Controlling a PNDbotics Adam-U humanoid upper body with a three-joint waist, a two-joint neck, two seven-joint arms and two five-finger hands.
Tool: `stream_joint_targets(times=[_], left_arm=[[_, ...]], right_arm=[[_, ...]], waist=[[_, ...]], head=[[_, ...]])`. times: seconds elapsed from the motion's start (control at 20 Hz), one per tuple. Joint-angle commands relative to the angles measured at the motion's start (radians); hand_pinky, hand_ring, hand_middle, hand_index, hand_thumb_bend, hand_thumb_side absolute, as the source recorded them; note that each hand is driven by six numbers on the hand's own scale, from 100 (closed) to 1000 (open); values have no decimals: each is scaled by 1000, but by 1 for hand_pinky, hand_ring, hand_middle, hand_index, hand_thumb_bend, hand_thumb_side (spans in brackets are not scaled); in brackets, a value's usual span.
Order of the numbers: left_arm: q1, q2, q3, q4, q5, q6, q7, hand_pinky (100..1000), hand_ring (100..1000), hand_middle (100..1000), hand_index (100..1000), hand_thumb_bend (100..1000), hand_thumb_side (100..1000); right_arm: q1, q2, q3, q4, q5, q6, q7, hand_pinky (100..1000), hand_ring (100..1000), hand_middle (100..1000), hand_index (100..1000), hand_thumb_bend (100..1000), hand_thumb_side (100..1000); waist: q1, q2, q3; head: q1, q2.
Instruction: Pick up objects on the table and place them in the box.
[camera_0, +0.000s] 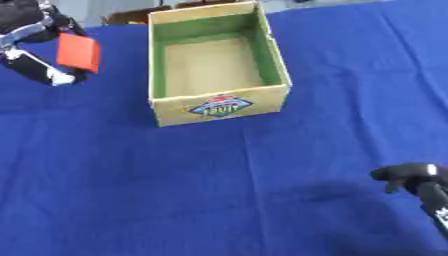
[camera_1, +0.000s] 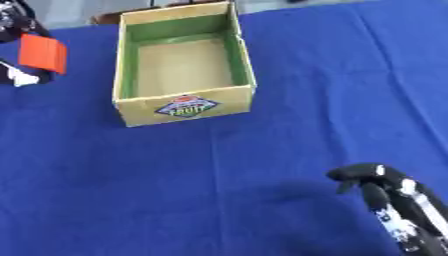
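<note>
An orange-red block (camera_0: 79, 52) hangs above the table at the upper left, held in my left hand (camera_0: 37, 56), whose fingers curl round it from behind. It is left of the open cardboard box (camera_0: 219, 102), which has green inner walls, a bare brown floor and a coloured label on its front; nothing shows inside the box. My right hand (camera_1: 367, 179) is low at the right, over the blue cloth, fingers curled and holding nothing.
A blue cloth (camera_0: 219, 190) covers the table, with wide free room in front of the box. More cardboard (camera_0: 131, 16) shows beyond the table's far edge, behind the box.
</note>
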Motion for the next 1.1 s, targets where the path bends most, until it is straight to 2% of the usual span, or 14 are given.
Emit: stream_joint_targets(times=[0.05, 0.3, 0.5, 0.8, 0.85, 0.9, 1.1], left_arm=[[-36, 38, -27, -94, 105, 7, -50, 156, 100, 100, 183, 275, 204], [-98, -24, -72, -154, 241, 52, -142, 149, 100, 100, 186, 192, 188], [-147, -87, -95, -149, 279, 88, -183, 153, 100, 100, 194, 140, 192], [-191, -184, -103, -60, 221, 125, -173, 158, 100, 100, 202, 100, 197], [-196, -196, -102, -42, 207, 126, -166, 161, 100, 100, 204, 102, 176], [-200, -209, -100, -23, 190, 127, -159, 161, 100, 100, 205, 100, 200], [-209, -249, -92, 35, 123, 124, -120, 170, 106, 100, 216, 100, 201]], right_arm=[[-1, -26, -8, -15, -11, -1, 2, 810, 765, 526, 757, 100, 633], [-1, -27, -6, -16, -14, 0, 4, 809, 765, 526, 756, 100, 633], [-3, -27, -3, -16, -16, 1, 6, 809, 765, 526, 756, 100, 634], [-10, -27, 5, -17, -21, 5, 13, 809, 765, 526, 757, 100, 639], [-11, -27, 6, -17, -21, 5, 14, 809, 765, 526, 757, 100, 641], [-14, -27, 8, -17, -22, 6, 16, 809, 765, 526, 757, 100, 639], [-21, -27, 14, -18, -24, 8, 21, 810, 765, 525, 756, 100, 644]], waist=[[-3, -29, 2], [-5, -32, 0], [-4, -33, -7], [0, -32, -22], [1, -32, -25], [3, -32, -29], [9, -27, -47]], head=[[-3, -8], [2, -9], [7, -10], [17, -17], [19, -18], [22, -20], [29, -28]])
